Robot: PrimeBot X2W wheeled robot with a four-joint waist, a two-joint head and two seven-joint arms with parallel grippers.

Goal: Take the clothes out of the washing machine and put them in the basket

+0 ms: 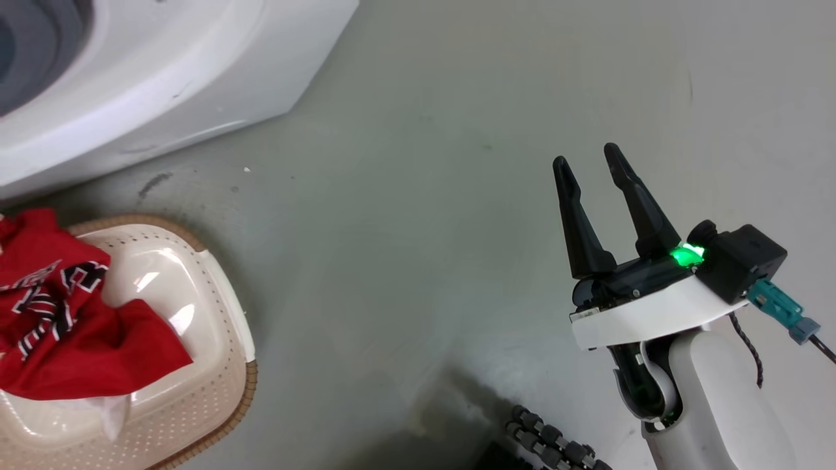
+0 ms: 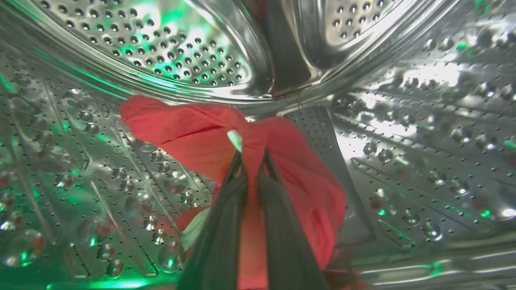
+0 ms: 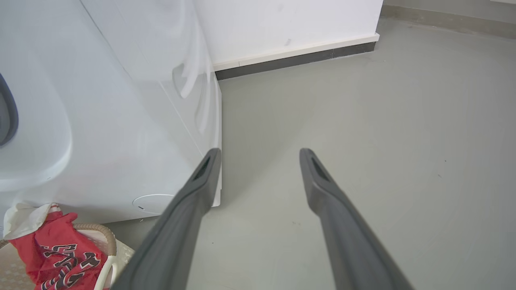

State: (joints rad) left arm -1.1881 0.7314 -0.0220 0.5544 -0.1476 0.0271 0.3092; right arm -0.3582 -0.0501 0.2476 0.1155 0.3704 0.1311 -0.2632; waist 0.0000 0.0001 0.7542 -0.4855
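Note:
Inside the washing machine's perforated steel drum [image 2: 403, 133], my left gripper [image 2: 252, 159] is shut on a bunched red piece of the clothes [image 2: 189, 133]. The white washing machine [image 1: 163, 85] stands at the upper left of the head view, and its front fills the left of the right wrist view. A red jersey [image 1: 59, 307] with black-and-white lettering lies in the cream basket [image 1: 196, 326] on the floor in front of the machine; that jersey [image 3: 60, 257] hangs over the brown rim [image 3: 102, 233]. My right gripper [image 1: 594, 170] hangs open over bare floor, holding nothing.
Grey floor [image 1: 418, 228] stretches between the basket and my right arm. A white wall with a dark skirting board [image 3: 298, 60] runs behind the machine. A black ribbed cable [image 1: 548, 444] lies near the bottom edge of the head view.

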